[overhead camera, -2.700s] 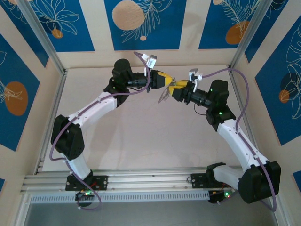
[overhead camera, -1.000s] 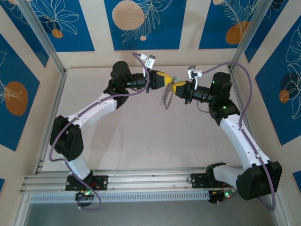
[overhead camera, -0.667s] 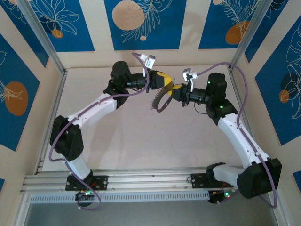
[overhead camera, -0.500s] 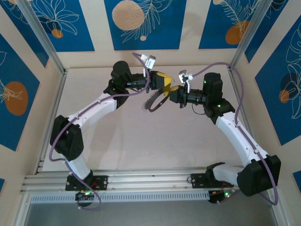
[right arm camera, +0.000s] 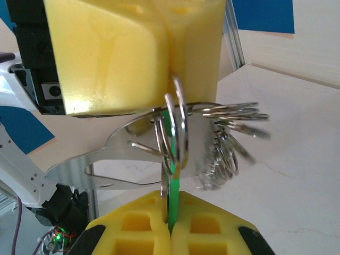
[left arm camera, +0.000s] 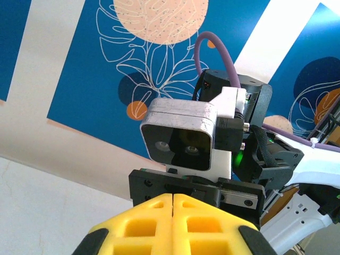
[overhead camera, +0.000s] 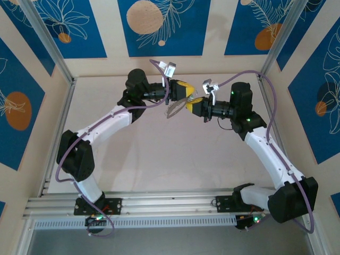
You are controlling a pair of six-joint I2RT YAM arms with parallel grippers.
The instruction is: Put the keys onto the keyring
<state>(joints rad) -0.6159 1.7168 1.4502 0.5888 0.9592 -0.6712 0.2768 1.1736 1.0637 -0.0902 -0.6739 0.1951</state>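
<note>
Left end effector [right arm camera: 169,79], yellow foam pads clamped on silvery wire keyring [right arm camera: 196,149]; right end effector [right arm camera: 171,218], at 6 o'clock, pinching thin green-headed key [right arm camera: 171,175].

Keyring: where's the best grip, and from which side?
Grip the keyring on the ring arc farthest from the key. Come in along the ring's plane and clamp its flat faces, as the shut left claw does. The small rings crowd one side and the shut right claw holds the key at the opposite end, so that arc looks the freest.
</note>
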